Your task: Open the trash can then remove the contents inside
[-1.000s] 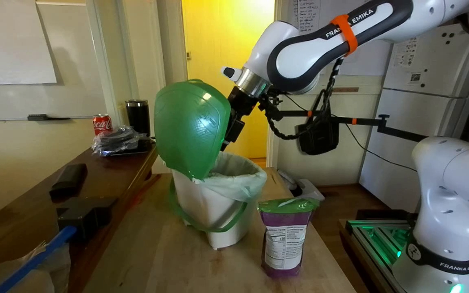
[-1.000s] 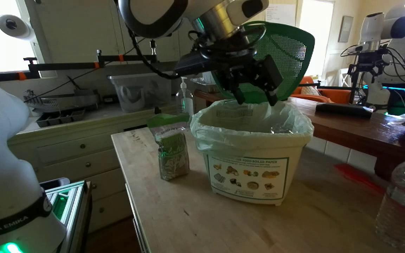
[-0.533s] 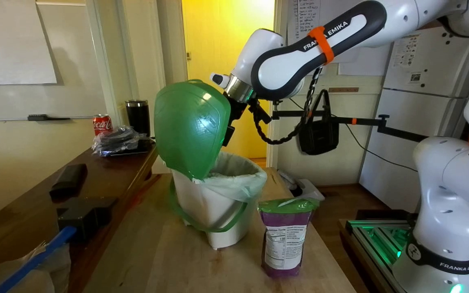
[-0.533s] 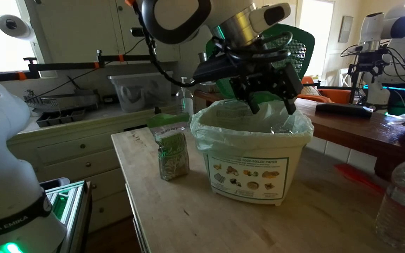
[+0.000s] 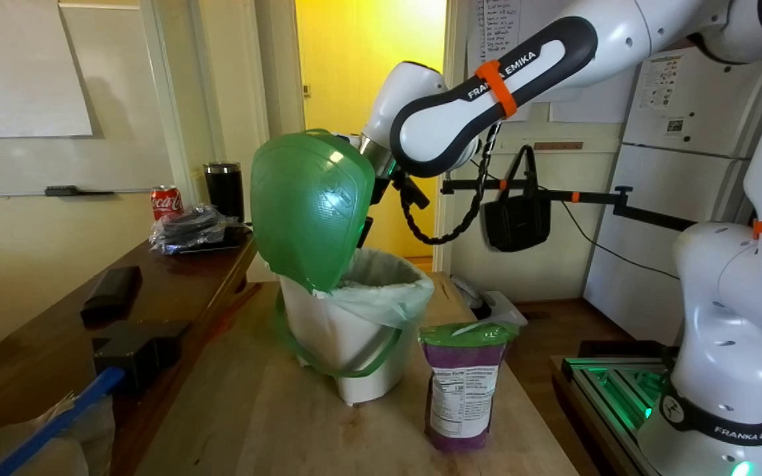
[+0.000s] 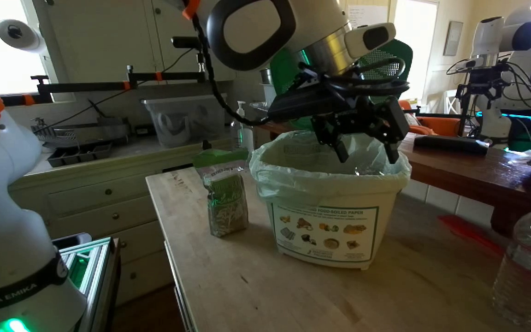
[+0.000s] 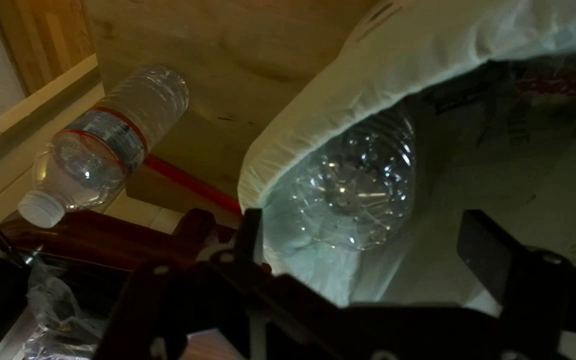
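Lower than a second ago, the gripper (image 6: pixel 368 157) has come closer to the mouth of the trash can (image 5: pixel 328 324), while the lid (image 5: pixel 311 205) and the packet (image 5: pixel 465 403) stand where they were. Its jaws are wide in an exterior view, both black fingers (image 6: pixel 341 153) hanging over the right part of the mouth; where the raised lid blocks the line of sight, only dark scraps of gripper show past its edge. From the wrist, a clear bottle (image 7: pixel 353 185) appears inside the trash can, knobbly round end toward the camera, framed between the fingers; whether they touch it cannot be told. An exterior view gives just a glint down there. Outside, the packet stands upright on the wooden table (image 5: pixel 275 416), near and to the right of the trash can, its purple face bearing a white printed panel; in an exterior view its opposite face is green and brownish. Glossy and domed outside, the lid is finely perforated mesh within. Thin, crinkled, pale green plastic makes up the liner (image 6: pixel 300 182), folded over the rim. One white wall carries a label (image 6: pixel 324 235) with food pictures; a curved green handle (image 5: pixel 354 374) hangs against another. Ribbed and white-capped, a water bottle (image 6: pixel 526 272) stands near right in an exterior view.
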`<state>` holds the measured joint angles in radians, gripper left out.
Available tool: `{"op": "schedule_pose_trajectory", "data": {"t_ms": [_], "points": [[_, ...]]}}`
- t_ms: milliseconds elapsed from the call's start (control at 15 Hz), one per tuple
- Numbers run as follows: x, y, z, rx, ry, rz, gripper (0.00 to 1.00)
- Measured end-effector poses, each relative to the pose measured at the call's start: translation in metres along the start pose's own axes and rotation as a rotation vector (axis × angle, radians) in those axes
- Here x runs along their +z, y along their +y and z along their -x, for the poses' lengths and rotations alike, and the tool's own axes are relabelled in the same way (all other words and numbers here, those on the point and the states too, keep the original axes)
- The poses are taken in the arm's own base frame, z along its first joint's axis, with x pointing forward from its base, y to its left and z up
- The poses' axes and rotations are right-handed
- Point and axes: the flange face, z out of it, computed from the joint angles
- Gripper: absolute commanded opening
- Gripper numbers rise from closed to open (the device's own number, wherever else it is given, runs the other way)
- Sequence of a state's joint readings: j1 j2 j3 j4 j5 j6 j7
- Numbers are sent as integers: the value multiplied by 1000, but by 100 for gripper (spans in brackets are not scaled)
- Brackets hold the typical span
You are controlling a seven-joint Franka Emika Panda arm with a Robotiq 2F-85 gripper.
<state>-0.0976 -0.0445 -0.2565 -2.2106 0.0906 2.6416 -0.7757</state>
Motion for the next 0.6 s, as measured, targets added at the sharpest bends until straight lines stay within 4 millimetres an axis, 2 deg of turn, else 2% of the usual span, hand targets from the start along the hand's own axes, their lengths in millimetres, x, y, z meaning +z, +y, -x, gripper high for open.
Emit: {"op": "schedule_pose_trajectory", "data": {"t_ms": [600], "points": [[16, -7, -5, -47, -1, -33, 100]]}}
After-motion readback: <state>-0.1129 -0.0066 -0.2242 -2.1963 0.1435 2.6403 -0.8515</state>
